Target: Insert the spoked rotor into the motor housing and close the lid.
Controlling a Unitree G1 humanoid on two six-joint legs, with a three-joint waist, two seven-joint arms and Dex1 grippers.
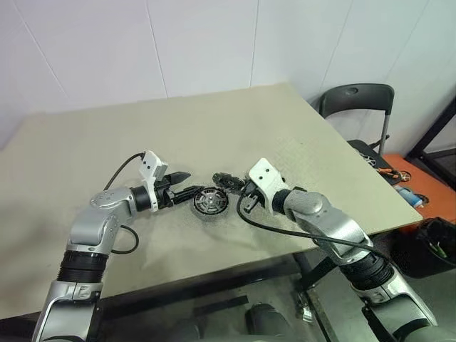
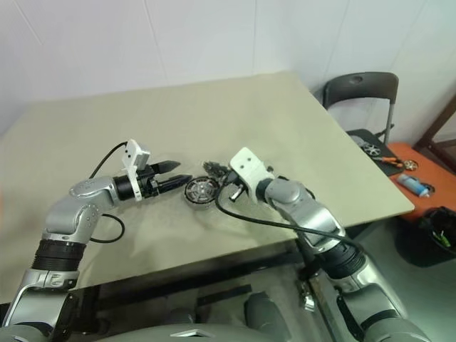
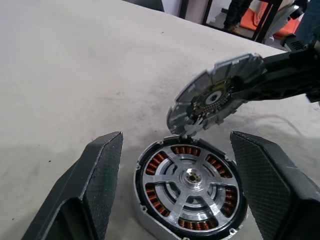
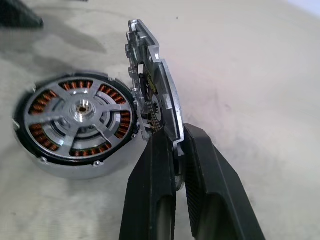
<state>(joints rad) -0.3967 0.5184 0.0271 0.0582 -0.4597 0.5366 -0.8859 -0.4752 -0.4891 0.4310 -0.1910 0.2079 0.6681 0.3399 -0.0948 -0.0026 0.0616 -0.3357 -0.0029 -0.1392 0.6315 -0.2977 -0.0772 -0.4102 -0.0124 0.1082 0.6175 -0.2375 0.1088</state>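
The motor housing (image 3: 150, 227) sits on the table, a squat silver cylinder with copper windings showing. The spoked rotor (image 3: 192, 176) lies seated inside it. My left gripper (image 3: 176, 137) is open, with both fingers above the table, to the left of the housing and short of it. My right gripper (image 4: 172, 142) is shut on the lid (image 4: 155, 80), a flat grey notched disc held on edge and tilted. The lid's lower edge is right at the housing's rim (image 4: 137, 131); I cannot tell whether it touches. In the head views the housing (image 1: 209, 202) lies between both grippers.
The beige table (image 1: 214, 121) ends close to the right of my right arm. A dark chair (image 1: 356, 100) stands past the far right corner. Tools lie on an orange surface (image 1: 406, 182). A black cable (image 1: 285, 229) hangs off my right wrist.
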